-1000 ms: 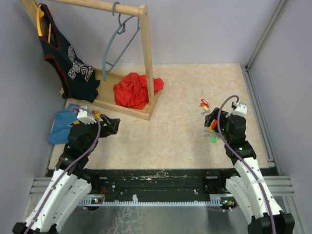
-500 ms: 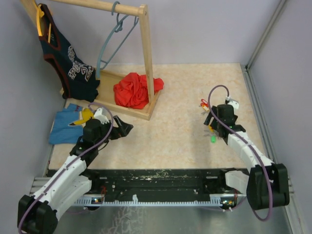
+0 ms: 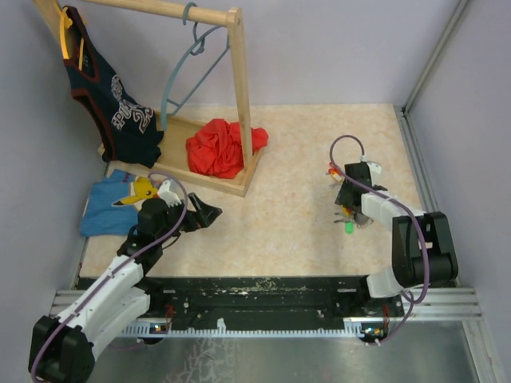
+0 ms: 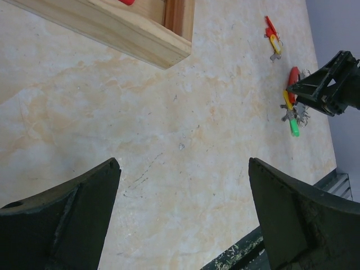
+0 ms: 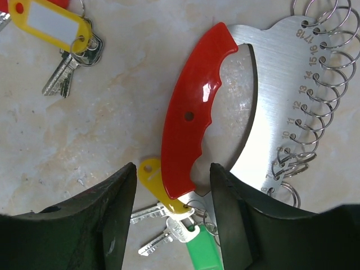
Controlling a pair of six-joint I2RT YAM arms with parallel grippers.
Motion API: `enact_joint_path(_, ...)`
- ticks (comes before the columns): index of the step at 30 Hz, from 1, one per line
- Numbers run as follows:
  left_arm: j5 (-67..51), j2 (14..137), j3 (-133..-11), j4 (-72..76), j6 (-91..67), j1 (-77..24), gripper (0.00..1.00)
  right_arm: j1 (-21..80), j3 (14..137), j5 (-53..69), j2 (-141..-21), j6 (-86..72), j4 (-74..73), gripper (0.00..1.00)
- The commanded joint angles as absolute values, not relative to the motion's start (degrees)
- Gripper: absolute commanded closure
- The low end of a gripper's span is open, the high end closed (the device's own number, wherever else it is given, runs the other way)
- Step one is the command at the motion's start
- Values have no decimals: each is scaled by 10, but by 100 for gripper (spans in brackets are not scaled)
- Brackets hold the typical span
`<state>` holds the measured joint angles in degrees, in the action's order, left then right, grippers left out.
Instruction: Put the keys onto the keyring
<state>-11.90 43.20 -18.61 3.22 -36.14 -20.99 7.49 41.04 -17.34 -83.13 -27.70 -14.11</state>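
Here the right gripper, spread, straddles a red-handled tool beside the keys; the left gripper gapes wide.

Keys lie beside the ring plate, well right of the rack.

Tagged keys flat beside keyrings
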Motion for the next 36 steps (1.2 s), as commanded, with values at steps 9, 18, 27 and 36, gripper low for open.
enact_joint_path(9,-163,458,-189,66,-368,-210,0,76,425,-163,-863,-286,-118,64)
enact_joint_path(18,-213,528,-188,125,-406,-233,0,200,377,-171,-769,-300,-129,80)
enact_joint_path(27,-228,601,-209,189,-440,-277,0,337,354,-132,-691,-309,-66,89)
enact_joint_path(36,-245,673,-249,245,-468,-297,4,449,314,-115,-670,-283,82,91)
